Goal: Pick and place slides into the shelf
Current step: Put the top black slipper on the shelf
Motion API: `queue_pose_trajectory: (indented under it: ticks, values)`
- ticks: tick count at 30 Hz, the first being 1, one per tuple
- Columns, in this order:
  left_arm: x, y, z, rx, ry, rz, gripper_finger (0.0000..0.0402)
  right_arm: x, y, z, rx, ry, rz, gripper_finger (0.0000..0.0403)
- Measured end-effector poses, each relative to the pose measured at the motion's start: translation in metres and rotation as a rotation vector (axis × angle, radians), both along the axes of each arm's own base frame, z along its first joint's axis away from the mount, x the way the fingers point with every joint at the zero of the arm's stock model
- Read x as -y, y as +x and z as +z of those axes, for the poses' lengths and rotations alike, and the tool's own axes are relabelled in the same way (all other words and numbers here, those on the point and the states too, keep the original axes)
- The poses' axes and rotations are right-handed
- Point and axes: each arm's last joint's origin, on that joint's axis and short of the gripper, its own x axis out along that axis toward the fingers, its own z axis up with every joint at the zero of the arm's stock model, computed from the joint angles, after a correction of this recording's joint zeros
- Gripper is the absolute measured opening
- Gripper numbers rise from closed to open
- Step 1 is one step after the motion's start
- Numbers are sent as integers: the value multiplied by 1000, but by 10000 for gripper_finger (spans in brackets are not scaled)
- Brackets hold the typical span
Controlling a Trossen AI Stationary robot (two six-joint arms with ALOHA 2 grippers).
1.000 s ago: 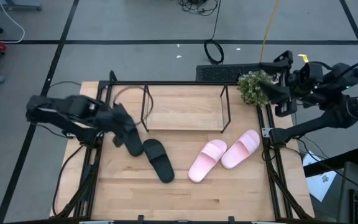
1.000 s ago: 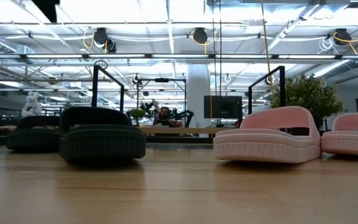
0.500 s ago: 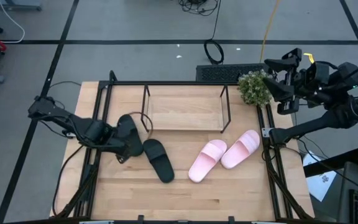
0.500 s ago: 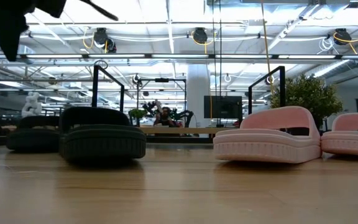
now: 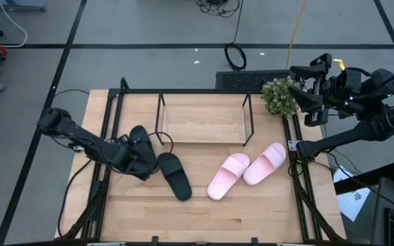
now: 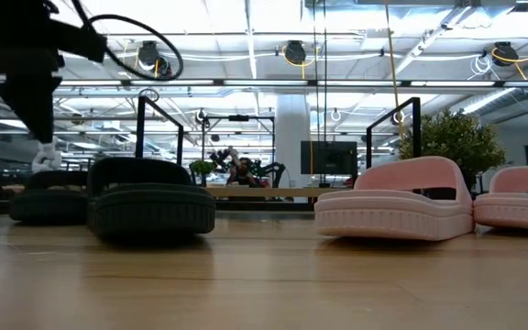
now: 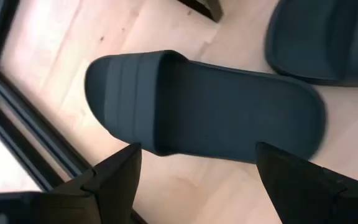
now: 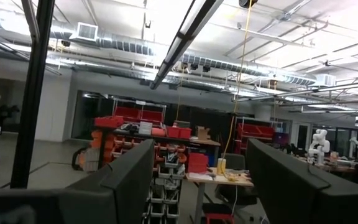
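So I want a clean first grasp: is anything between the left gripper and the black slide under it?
Nothing visible. The left wrist view shows the left gripper open, its fingers still above the near edge of the black slide. The second black slide lies beside it, not across the path.

An industrial lab: exposed ceiling ducts (image 8: pixel 166 59), parts shelving (image 8: pixel 166 162).

Small green plant (image 5: pixel 277 96) at far right table corner. Wooden table (image 5: pixel 204 205), black rails (image 5: pixel 306 191) along sides. Cable coil (image 5: pixel 236 57), yellow cord (image 5: pixel 295 27) on grey floor beyond.
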Motion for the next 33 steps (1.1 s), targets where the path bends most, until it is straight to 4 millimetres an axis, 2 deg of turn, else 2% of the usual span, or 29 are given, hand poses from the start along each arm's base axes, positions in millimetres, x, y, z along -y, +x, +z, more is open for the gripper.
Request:
queue_pose_trajectory:
  ticks: [12,20,26,33]
  values:
    - [2,5,-29,-113,75,6,308,-1,8,-2,-15,21,9,247]
    - [3,10,-35,-66,58,9,308,-1,15,-3,-25,31,-13,247]
    - [-5,4,-46,-82,73,78,308,1,20,-5,-38,58,-86,247]
    - [-11,1,-60,-61,66,112,308,0,25,-4,-23,93,-74,247]
